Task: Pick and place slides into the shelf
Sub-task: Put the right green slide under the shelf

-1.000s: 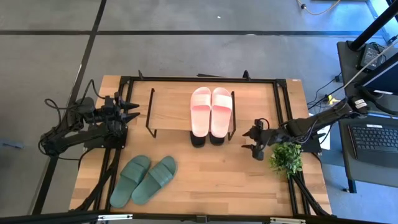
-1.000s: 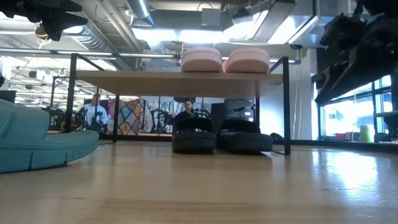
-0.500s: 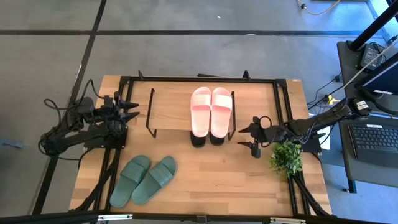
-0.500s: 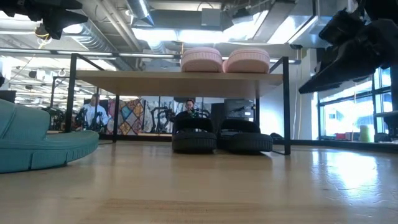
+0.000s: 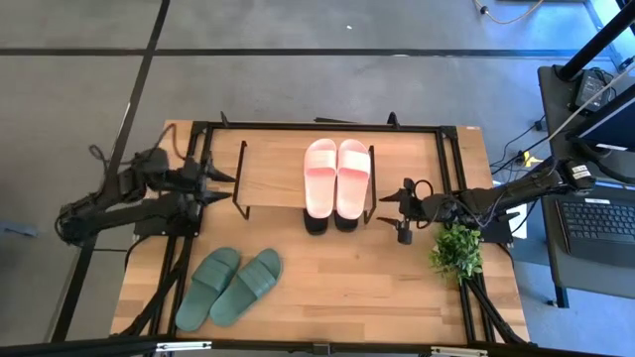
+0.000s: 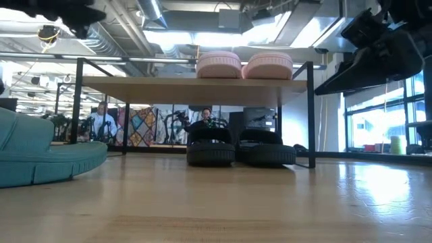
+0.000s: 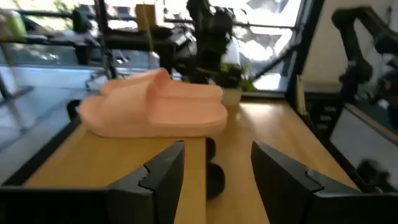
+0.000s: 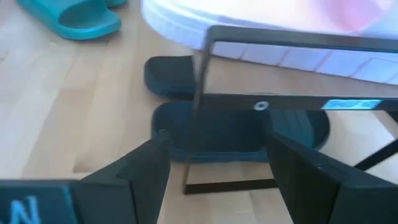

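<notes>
- Green slides [image 5: 230,287]: lying loose on the tabletop [image 5: 347,288], well in front of the shelf [image 5: 273,178] and toward its left end; they lie side by side, long axes slanted, one end aimed up toward the shelf's middle, the other toward the tabletop's near left corner; which end is the toe I cannot tell; they look like the only pair not yet stowed.
- Doing it well, as I judge it: take one green slide across its strap or side wall, lift it level, turn it until its long axis runs front to back like the pink pair, and set it on the bare left part of the board, clear of the wire frame.
- Right pincer [image 5: 399,212]: just off the shelf's right end, fingers spread, holding nothing; its wrist view looks through the wire frame at the black slides [image 8: 239,127].
- Black slides: under the shelf's right part, on the tabletop, long axes front to back.
- Pink slides [image 5: 336,177]: on top of the shelf's right part, directly above the black pair, parallel, long axes front to back.
- Left pincer [image 5: 220,178]: at the shelf's left end, fingers spread, empty.
</notes>
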Tool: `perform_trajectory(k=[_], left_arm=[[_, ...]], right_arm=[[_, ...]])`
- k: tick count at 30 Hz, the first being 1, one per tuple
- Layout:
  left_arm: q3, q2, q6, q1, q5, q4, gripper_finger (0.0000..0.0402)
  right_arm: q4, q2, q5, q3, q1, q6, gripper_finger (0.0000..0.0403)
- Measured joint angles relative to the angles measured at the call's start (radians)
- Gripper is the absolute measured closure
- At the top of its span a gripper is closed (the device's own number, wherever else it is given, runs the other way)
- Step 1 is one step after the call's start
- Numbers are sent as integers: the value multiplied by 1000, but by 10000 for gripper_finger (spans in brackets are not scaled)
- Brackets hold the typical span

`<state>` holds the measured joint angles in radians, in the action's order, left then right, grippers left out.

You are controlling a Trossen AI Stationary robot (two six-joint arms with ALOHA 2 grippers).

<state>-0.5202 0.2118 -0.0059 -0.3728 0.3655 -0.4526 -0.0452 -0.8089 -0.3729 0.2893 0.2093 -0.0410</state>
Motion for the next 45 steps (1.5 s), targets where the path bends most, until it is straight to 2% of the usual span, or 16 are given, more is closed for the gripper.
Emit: perform_trajectory(k=[4, 9, 15, 23, 28, 32, 35, 39, 45], left_arm=[[-118, 159, 46, 58, 45, 0, 223], [-310, 351, 105, 209, -37, -23, 223], [-446, 593, 54, 491, -352, -103, 223], [-560, 892, -141, 897, -835, -173, 223], [-575, 1059, -194, 1084, -1024, -201, 223], [-575, 1168, -309, 1153, -1158, -218, 223], [-575, 1237, -381, 1172, -1137, -235, 223], [-575, 1308, -404, 1185, -991, -294, 223], [-575, 1337, -633, 1199, -845, -378, 223]], right_arm=[[1, 0, 0, 0, -32, -1, 143], [4, -2, 0, 0, -52, -6, 144], [4, -2, 0, 0, -52, -3, 144], [19, -8, 0, 0, -52, -2, 144], [40, -33, 0, 0, -52, 1, 144], [40, -63, 0, 0, -52, 20, 144], [40, -88, 0, 0, -52, 19, 144], [40, -120, 0, 0, -52, -4, 144], [32, -164, 0, 0, -52, -6, 144]])
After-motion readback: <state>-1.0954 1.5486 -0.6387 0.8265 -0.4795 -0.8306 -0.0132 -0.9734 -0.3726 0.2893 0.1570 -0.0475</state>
